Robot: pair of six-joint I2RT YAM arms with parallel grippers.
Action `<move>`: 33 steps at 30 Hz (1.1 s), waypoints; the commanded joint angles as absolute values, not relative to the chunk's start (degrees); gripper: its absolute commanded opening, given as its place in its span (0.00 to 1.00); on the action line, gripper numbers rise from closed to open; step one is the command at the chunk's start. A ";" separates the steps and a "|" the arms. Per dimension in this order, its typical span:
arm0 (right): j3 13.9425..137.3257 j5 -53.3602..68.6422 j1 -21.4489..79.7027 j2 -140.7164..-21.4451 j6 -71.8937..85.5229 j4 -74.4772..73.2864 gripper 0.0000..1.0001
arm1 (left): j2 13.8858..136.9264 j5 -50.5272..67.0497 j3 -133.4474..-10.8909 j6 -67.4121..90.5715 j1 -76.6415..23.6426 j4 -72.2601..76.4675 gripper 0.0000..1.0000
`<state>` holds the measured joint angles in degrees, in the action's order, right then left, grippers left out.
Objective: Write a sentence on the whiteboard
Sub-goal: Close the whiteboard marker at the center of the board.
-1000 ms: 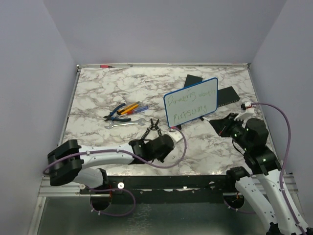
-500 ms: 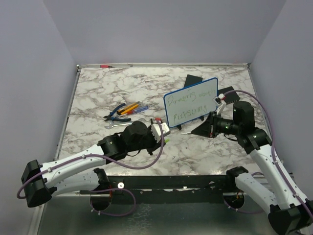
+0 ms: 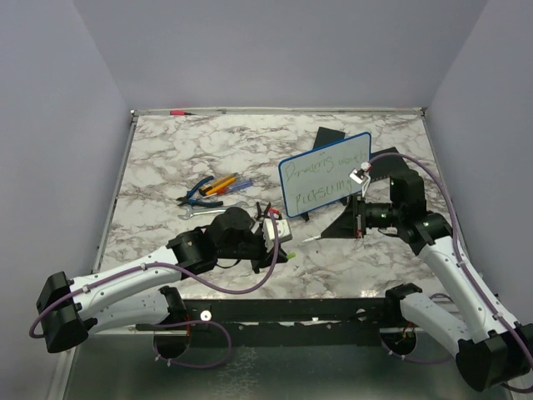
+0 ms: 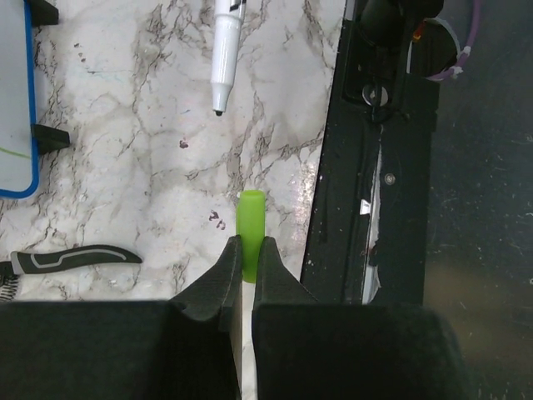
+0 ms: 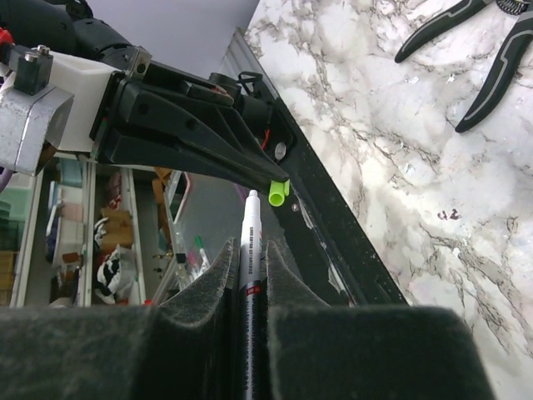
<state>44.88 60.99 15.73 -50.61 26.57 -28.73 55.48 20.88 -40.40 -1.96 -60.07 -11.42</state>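
The whiteboard [image 3: 326, 173] stands tilted at centre right, blue-framed, with a green sentence [image 3: 323, 167] in two lines on it. Its blue edge [image 4: 32, 100] shows at the left of the left wrist view. My left gripper [image 3: 281, 247] [image 4: 247, 246] is shut on a lime-green cap [image 4: 251, 221] near the table's front edge. My right gripper [image 3: 329, 232] [image 5: 248, 248] is shut on a white marker [image 5: 250, 233] [image 4: 226, 50]. The marker's bare tip [image 3: 308, 240] points at the cap [image 5: 278, 193], a short gap away.
Pliers [image 3: 200, 193], a wrench [image 3: 208, 212] and some screwdrivers [image 3: 225, 182] lie left of the board. A second pair of pliers [image 3: 265, 212] [image 5: 483, 50] lies by my left gripper. Flat black pads [image 3: 390, 163] sit behind the board. The black table rail [image 4: 375, 167] runs along the near edge.
My left arm has raised the cap. My right arm has moved left and toward the near edge, bringing the marker tip close to the cap.
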 commanded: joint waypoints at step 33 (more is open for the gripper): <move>40.84 65.78 19.19 -54.97 25.40 -26.55 0.04 | 55.94 25.60 -39.93 -2.28 -60.18 -8.17 0.00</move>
<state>41.30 63.99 18.50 -54.50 25.43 -28.05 55.61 24.03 -40.38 -1.96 -60.07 -9.13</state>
